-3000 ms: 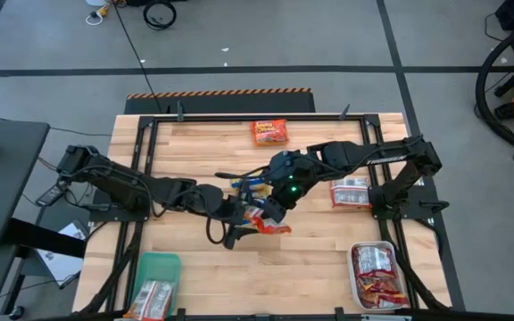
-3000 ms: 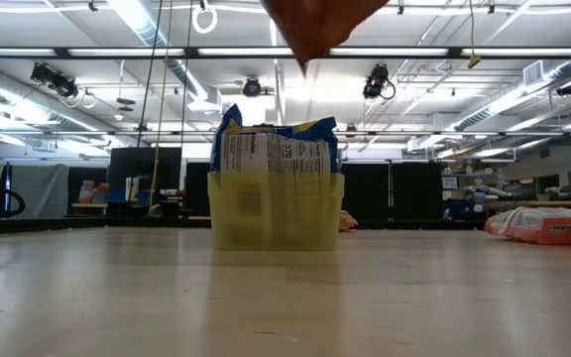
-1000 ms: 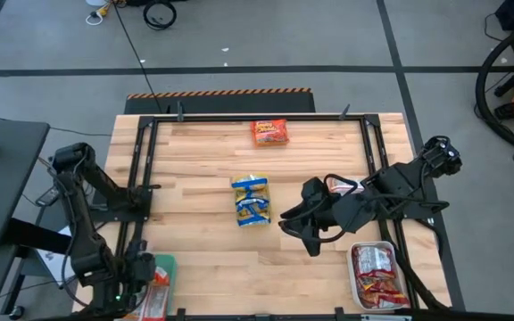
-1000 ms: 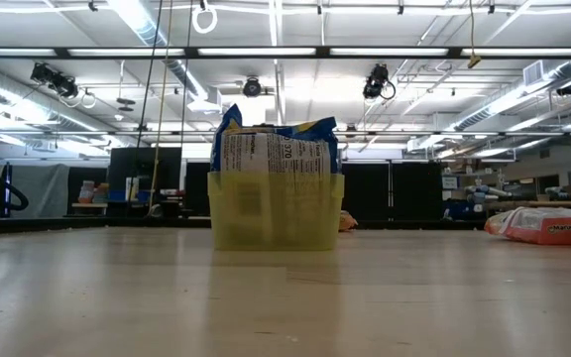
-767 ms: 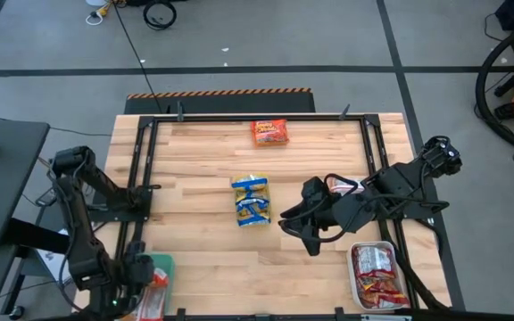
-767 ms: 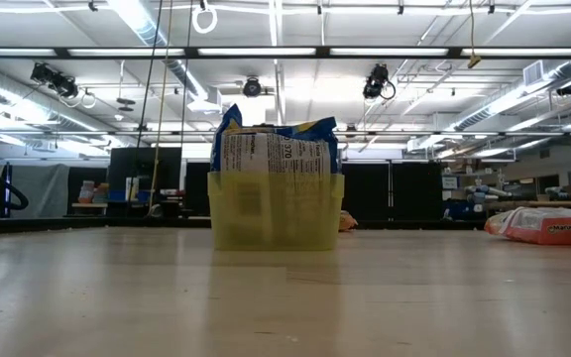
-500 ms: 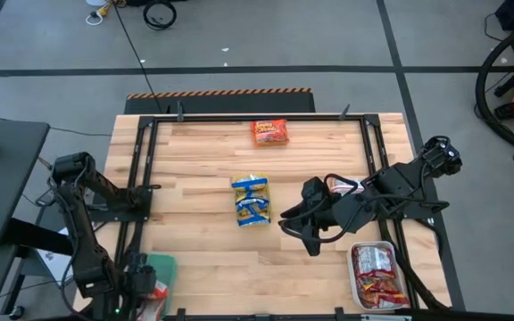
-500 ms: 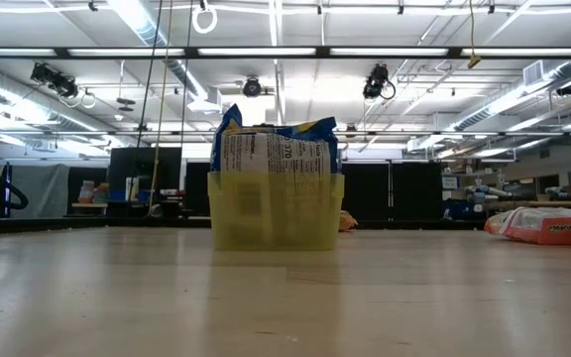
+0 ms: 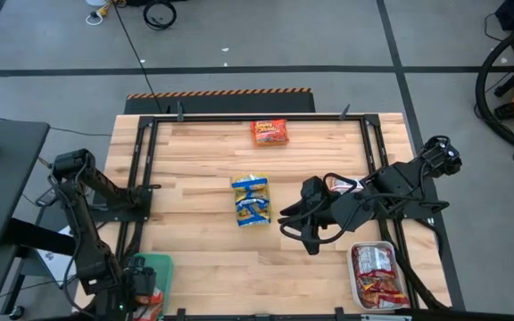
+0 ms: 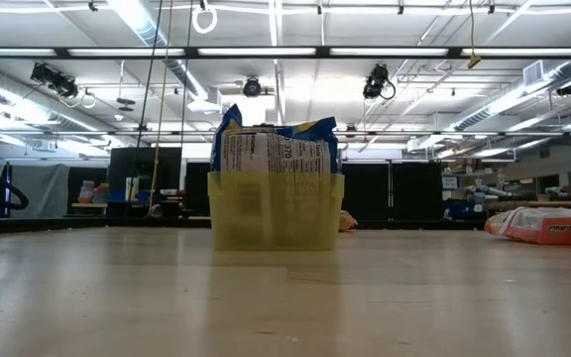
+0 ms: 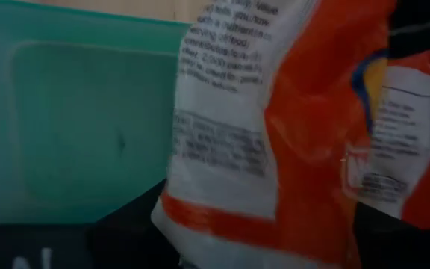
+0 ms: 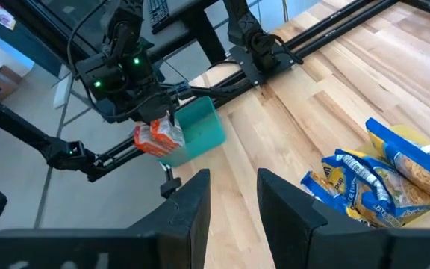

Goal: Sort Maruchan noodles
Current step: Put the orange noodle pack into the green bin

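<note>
left fingers (image 12: 157, 133) grip orange packet (image 11: 290, 142), over green tray (image 11: 73, 119); right fingers (image 12: 234, 196) apart

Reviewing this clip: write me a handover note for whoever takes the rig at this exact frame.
Left tool: shut on an orange packet, held above the green tray at the table's near-left corner; not yet released.
Right tool: open and empty, waiting over the table's right half.
Done: blue-and-yellow packets sit in the yellow tray at mid-table; red packets lie in the metal tray near right.
Left: drop the held packet, then sort the loose orange packet at the far edge and the silver-white packet, partly hidden under the right arm.
</note>
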Available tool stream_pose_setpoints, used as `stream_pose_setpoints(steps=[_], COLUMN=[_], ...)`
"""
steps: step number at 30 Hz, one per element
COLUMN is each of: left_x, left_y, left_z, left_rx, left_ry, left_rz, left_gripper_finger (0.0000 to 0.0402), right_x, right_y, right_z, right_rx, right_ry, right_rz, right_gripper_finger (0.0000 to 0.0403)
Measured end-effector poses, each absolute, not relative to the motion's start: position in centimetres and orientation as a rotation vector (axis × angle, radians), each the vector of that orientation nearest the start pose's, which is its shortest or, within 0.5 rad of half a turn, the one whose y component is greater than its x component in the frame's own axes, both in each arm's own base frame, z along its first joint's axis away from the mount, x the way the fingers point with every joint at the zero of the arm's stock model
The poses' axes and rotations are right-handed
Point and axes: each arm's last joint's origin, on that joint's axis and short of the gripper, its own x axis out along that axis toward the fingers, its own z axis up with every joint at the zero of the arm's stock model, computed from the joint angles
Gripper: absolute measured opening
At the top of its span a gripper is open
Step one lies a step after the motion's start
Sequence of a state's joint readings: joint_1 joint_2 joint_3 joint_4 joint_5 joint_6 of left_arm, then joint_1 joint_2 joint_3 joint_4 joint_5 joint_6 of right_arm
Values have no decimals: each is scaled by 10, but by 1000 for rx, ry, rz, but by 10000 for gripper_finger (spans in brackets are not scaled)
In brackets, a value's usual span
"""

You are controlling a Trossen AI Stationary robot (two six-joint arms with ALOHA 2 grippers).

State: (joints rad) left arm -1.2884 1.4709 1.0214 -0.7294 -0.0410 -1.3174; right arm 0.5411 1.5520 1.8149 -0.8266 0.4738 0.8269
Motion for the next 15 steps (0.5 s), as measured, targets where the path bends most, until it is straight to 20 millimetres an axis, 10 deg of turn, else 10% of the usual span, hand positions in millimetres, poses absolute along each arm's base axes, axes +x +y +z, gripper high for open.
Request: stream_pose_setpoints(steps=[15], left_x=[98], left_y=[-260], left_z=[229], left_rx=[-377], left_ry=[1532], left_rz=[-324], left_gripper_finger=[255], right_x=[275], right_y=[149], right_z=[426], right_rx=[453], right_ry=[550], right_rz=[-195], right_gripper_finger=[117])
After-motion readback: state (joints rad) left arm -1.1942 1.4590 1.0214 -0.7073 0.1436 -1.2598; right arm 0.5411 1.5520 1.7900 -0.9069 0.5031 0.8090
